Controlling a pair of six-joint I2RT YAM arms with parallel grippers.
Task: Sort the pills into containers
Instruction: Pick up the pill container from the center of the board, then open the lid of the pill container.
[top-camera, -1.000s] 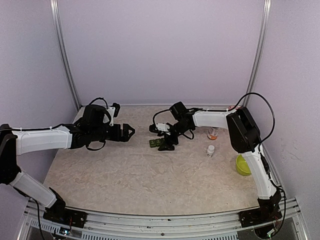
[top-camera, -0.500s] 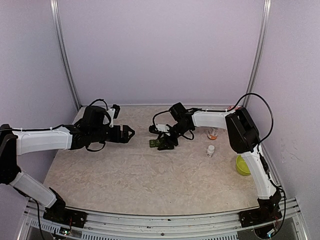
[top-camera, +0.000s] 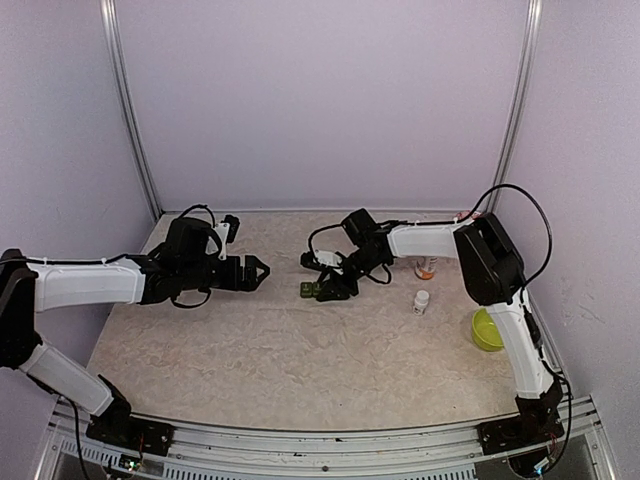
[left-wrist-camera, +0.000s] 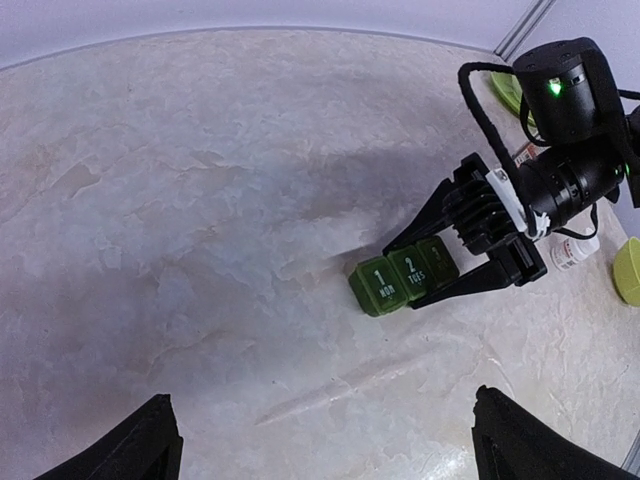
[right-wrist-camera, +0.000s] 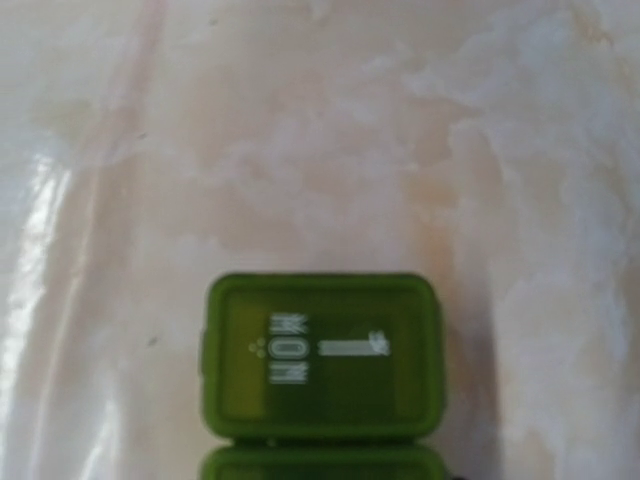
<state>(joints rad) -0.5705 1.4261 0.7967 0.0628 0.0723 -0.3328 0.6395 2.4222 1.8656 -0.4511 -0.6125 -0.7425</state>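
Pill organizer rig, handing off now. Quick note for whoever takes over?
Left gripper: open, empty, hovering left of centre.
Right gripper: closed around the green pill organizer past the TUES end, seemingly gripping it. The organizer is on the table, visible lids shut.
Orange bottle, white bottle and yellow-green bowl: beside the right arm, untouched.
Done: nothing sorted; no loose pills visible.
Left: open compartments, get pills out, sort.

The green pill organiser (left-wrist-camera: 405, 280) lies flat with its lids shut. The two end boxes are marked 1 MON and 2 TUES, and the rest of the strip is hidden. Right of the organiser an orange bottle (top-camera: 427, 267) stands upright. A small white bottle (top-camera: 421, 301) stands upright just in front of it. Farther right of the organiser, well apart, sits a yellow-green bowl (top-camera: 486, 330).
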